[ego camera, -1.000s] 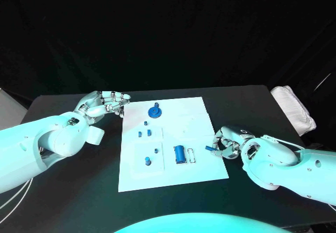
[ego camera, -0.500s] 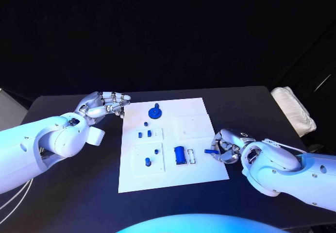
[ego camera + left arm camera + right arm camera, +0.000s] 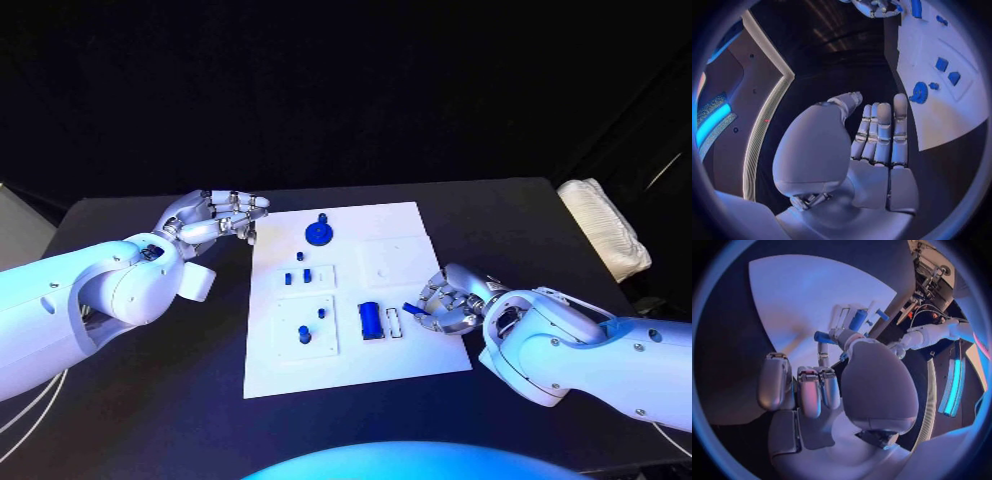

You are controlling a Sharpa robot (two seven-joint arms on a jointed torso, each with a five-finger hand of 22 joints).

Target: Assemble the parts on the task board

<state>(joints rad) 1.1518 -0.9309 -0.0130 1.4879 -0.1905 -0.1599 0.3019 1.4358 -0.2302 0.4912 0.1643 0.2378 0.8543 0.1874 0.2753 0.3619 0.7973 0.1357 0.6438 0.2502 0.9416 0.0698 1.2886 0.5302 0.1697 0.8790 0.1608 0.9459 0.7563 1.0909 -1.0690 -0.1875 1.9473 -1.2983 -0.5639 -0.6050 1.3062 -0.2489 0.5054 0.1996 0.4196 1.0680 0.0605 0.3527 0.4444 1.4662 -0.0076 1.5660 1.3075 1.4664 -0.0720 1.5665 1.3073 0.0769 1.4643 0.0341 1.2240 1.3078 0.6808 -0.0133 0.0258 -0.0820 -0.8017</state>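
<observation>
The white task board (image 3: pixel 408 255) lies in the middle of the black table. On it are a round blue part (image 3: pixel 319 233), four small blue parts (image 3: pixel 297 276), a blue peg (image 3: pixel 304 333) and a blue cylinder (image 3: pixel 371 318). My right hand (image 3: pixel 447 303) is over the board's right edge and pinches a small blue part (image 3: pixel 413 310) just right of the cylinder. The right wrist view shows that part (image 3: pixel 823 337) at the fingertips, with the cylinder (image 3: pixel 858 319) beyond. My left hand (image 3: pixel 216 214) hovers by the board's far left corner, fingers straight and holding nothing (image 3: pixel 876 150).
A folded white cloth (image 3: pixel 606 235) lies at the table's right edge. Bare black table (image 3: pixel 159 370) stretches on the board's left and in front of it. In the left wrist view the round blue part (image 3: pixel 919 92) sits near the board's (image 3: pixel 967 107) corner.
My right hand has moved a little left over the board's right edge, carrying the small blue part toward the cylinder. The left hand has stayed put.
</observation>
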